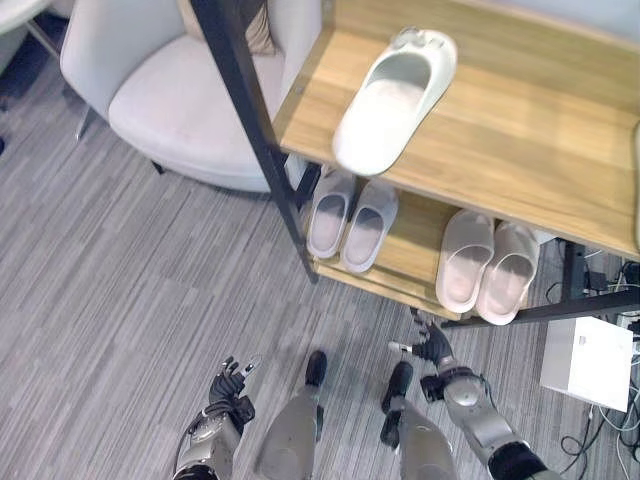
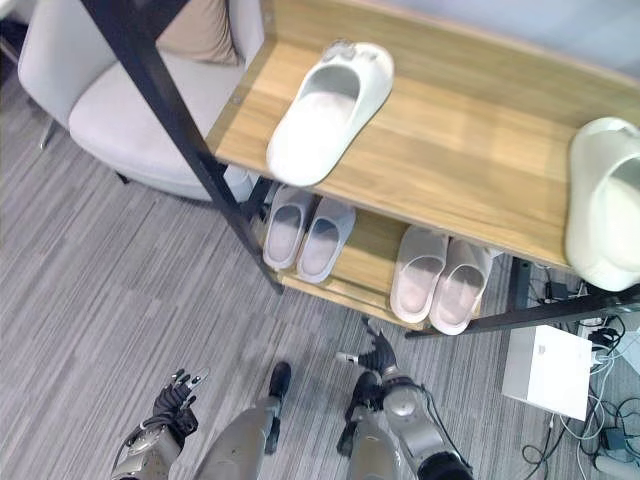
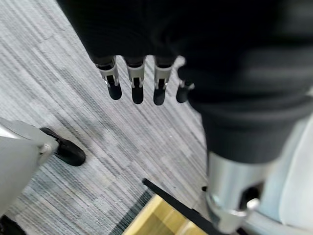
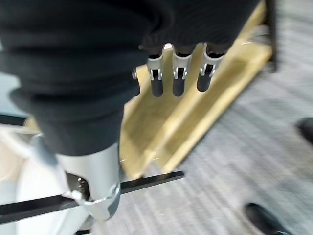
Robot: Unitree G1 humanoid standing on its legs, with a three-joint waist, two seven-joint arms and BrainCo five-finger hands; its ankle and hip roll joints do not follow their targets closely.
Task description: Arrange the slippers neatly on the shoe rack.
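Observation:
A wooden shoe rack (image 1: 520, 150) with a black frame stands ahead. On its top shelf a white slipper (image 1: 395, 100) lies at an angle near the left end, and a second white slipper (image 2: 605, 200) lies at the right end. The lower shelf holds a pale grey pair (image 1: 350, 215) and a pinkish pair (image 1: 487, 265), each side by side. My left hand (image 1: 230, 385) hangs low over the carpet, open and holding nothing. My right hand (image 1: 432, 350) is open too, just in front of the lower shelf's edge below the pinkish pair; its fingers (image 4: 176, 78) are empty.
A light grey armchair (image 1: 190, 90) stands left of the rack, close to the slanted black post (image 1: 255, 130). A white box (image 1: 588, 362) and loose cables (image 1: 610, 430) lie on the floor at the right. Striped grey carpet (image 1: 120, 300) covers the floor.

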